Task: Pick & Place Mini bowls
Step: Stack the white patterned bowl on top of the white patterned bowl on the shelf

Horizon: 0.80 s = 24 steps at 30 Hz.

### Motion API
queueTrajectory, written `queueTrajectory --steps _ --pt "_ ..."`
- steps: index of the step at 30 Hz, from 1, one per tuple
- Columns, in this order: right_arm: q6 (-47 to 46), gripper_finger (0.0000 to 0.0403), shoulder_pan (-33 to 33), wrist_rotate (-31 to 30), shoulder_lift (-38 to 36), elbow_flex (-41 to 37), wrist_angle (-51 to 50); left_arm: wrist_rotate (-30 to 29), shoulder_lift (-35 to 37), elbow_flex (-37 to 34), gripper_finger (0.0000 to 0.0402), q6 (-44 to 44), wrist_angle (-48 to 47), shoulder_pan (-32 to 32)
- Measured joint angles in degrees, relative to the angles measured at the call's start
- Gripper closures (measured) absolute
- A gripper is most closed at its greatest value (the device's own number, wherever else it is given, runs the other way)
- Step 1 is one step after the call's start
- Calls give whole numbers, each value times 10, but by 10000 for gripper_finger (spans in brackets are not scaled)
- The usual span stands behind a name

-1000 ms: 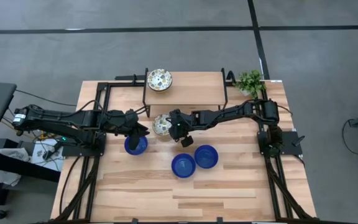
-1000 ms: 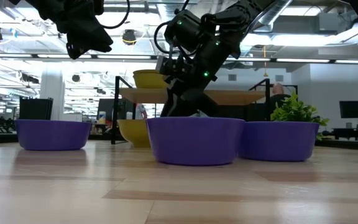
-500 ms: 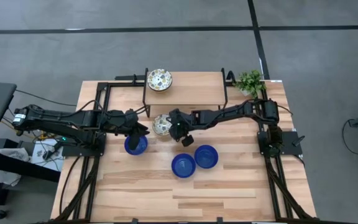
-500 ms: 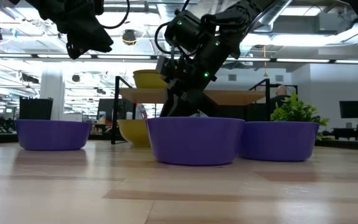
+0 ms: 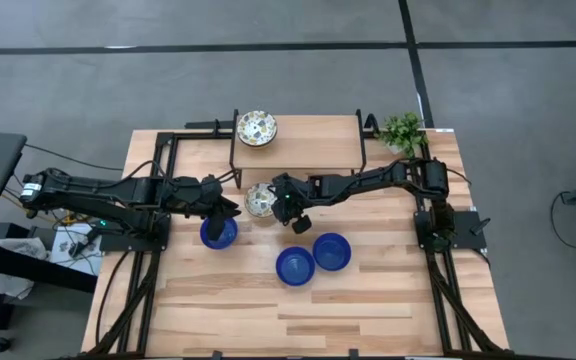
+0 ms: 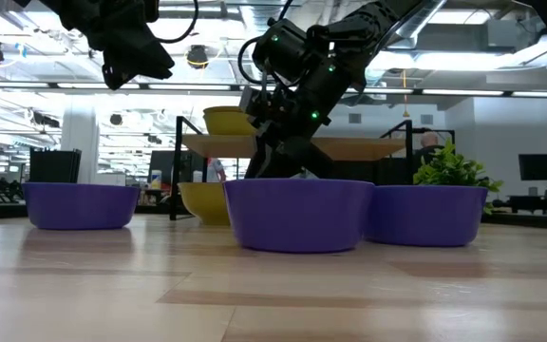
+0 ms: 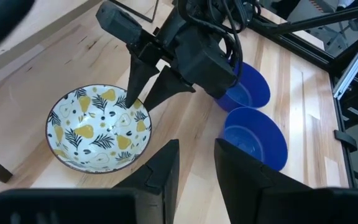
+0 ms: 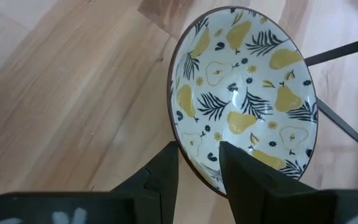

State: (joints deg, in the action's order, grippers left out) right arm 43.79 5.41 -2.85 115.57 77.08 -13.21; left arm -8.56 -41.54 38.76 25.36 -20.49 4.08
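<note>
We see the right gripper reaching across the table to a patterned bowl, cream-white with yellow pears and dark leaves, which sits on the wood just in front of the raised shelf. In the right wrist view the two dark fingers straddle the bowl's near rim, one over the inside and one outside, with a narrow gap between them; we cannot tell whether they are pressing the rim yet. The left wrist view shows the same thing from the other side: the right gripper's tips dip over the bowl's edge. The left gripper hangs above the table just on the other side of this bowl, its fingers parted by a slim gap and holding nothing. Directly below and slightly in front of the left gripper lies a blue bowl. Two more blue bowls stand touching side by side, nearer the table's front than the right gripper and apart from it. A second patterned bowl rests on the shelf, beyond both grippers, and a small green plant stands at the far corner by the right arm's base.
</note>
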Motion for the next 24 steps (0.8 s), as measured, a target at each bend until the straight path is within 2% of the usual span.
queueTrajectory --steps 18,24 --pt "32 297 0 -1 0 0 -1 0 0 0 302 0 11 0" --pt "33 337 0 -1 0 0 -1 0 0 0 302 0 13 0"
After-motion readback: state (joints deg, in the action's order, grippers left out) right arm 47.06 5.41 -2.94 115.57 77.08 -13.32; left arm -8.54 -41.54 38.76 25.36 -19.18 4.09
